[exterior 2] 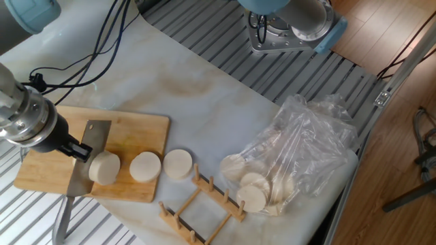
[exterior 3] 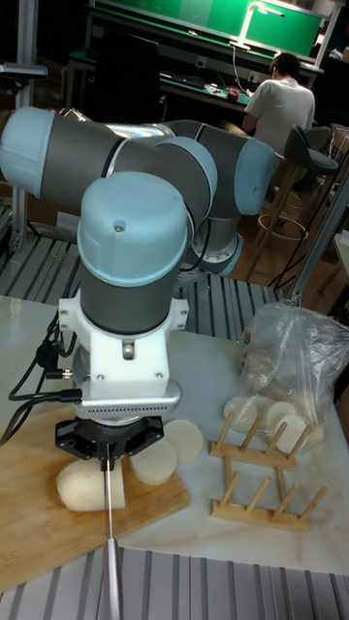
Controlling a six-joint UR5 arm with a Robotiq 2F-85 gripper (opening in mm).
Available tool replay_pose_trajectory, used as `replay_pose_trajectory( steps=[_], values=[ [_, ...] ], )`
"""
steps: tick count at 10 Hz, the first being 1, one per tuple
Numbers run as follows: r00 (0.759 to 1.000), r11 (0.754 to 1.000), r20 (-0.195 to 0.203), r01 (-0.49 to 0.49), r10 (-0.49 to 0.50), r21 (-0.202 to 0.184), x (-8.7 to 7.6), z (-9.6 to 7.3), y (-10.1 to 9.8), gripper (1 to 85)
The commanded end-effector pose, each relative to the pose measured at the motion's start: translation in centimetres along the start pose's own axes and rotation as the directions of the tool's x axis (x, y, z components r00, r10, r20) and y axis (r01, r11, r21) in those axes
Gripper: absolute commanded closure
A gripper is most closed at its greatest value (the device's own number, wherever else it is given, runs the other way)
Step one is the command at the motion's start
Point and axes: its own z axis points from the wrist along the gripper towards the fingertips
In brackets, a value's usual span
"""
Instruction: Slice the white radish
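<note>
fixed view: your gripper point(exterior 2: 76, 149) pinches the steel cleaver point(exterior 2: 87, 158) against the thick cream-white radish cylinder point(exterior 2: 103, 168), likely firm, slick and roll-prone.

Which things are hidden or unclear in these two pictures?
- Gripper fingers: in the tall fixed view their tips show, closed on the knife blade; in the fixed view the picture's left edge cuts the wrist, so the grip on the knife is unclear there.
- White radish: the knife crosses it; cut depth not visible.
- Bag contents: blurred by crinkled plastic.

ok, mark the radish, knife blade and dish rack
radish point(exterior 2: 103, 168), fixed view, cut face.
knife blade point(exterior 2: 92, 139), fixed view, flat of blade above radish.
dish rack point(exterior 2: 204, 199), fixed view, wooden base rail.
</note>
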Motion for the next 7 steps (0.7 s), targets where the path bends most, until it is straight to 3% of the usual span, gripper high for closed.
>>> replay_pose_trajectory(
  steps=[1,3,5,6,7],
  values=[
    [1.000,1.000,-0.009,0.011,-0.011,-0.013,0.8,-0.6,0.2,84.3],
    [0.998,0.999,0.037,0.045,-0.044,-0.027,0.5,0.2,0.3,84.3],
    [0.995,0.998,0.085,0.056,-0.056,0.009,0.3,1.8,0.2,84.3],
    [0.993,0.997,0.089,0.074,-0.077,0.036,0.4,1.5,-0.3,84.3],
    [0.993,0.996,0.076,0.086,-0.089,0.036,0.8,0.4,-0.5,84.3]
  ],
)
